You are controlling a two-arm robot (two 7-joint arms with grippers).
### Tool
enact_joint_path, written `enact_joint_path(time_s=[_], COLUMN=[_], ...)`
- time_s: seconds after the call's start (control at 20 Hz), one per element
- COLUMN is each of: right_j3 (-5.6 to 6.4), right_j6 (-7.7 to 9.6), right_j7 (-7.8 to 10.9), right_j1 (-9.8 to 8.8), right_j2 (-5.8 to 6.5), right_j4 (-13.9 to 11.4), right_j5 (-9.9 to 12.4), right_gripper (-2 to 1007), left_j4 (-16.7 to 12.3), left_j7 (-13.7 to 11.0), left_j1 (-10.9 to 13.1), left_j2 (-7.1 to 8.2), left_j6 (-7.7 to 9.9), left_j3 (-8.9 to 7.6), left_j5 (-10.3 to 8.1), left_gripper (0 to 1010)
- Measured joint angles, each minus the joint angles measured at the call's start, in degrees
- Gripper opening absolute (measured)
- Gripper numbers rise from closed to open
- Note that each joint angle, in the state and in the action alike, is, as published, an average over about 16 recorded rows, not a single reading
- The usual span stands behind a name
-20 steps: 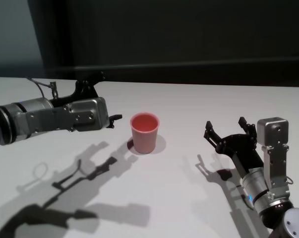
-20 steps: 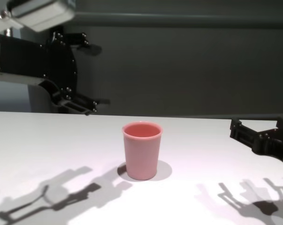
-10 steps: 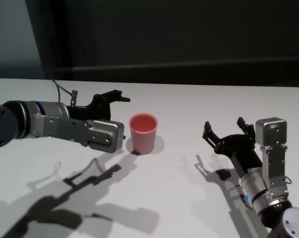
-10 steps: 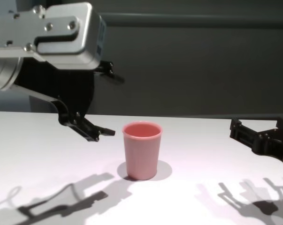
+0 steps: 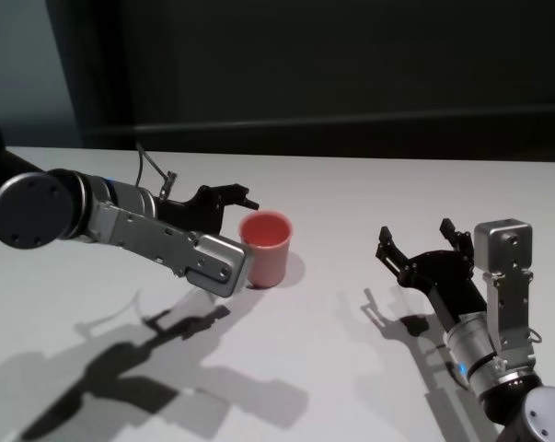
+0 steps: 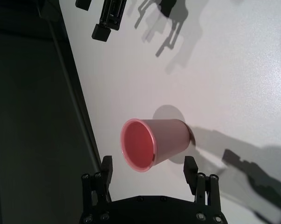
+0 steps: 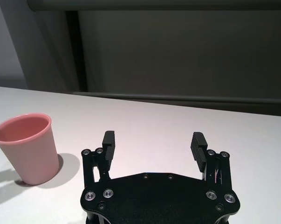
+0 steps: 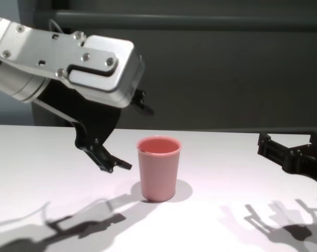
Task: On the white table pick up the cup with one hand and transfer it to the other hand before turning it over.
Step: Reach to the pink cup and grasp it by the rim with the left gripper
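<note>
The pink cup [image 5: 266,249] stood upright on the white table [image 5: 351,368], mouth up. The left gripper [image 8: 131,131] hung just beside it with fingers spread wide on either side, gripping nothing. The right gripper [image 5: 422,244] rested well apart, open and empty.

No readable text in any view

No letters, numbers, brand marks or signs can be read on anything in these views. That holds for the small plain pink plastic cup [image 8: 159,168] at the centre of the chest view, the matte white tabletop [image 8: 226,173] across the lower half of the frame, the silver wrist casing of the left arm [image 8: 79,63] at upper left, and the black pronged right gripper [image 7: 152,145] low in the right wrist view.
</note>
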Motion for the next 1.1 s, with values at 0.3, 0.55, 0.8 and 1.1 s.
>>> enact_joint_path(time_s=[0.3, 0.55, 0.8, 1.1], right_j3=[0.00, 0.00, 0.00, 0.00], right_j6=[0.00, 0.00, 0.00, 0.00], right_j7=[0.00, 0.00, 0.00, 0.00], right_j1=[0.00, 0.00, 0.00, 0.00], right_j2=[0.00, 0.00, 0.00, 0.00], right_j4=[0.00, 0.00, 0.00, 0.00], right_j5=[0.00, 0.00, 0.00, 0.00], right_gripper=[1002, 1002, 1002, 1002], left_j4=[4.14, 7.95, 11.65, 15.73], left_j7=[-2.81, -4.56, -5.91, -7.09], left_j1=[-3.89, -6.54, -8.74, -10.92], left_j2=[-2.26, -4.43, -6.51, -8.76], left_j6=[-1.72, -2.56, -3.20, -3.96], left_j3=[3.24, 5.44, 7.38, 9.37], left_j5=[1.14, 1.67, 2.04, 2.20], left_gripper=[1003, 1003, 1003, 1003])
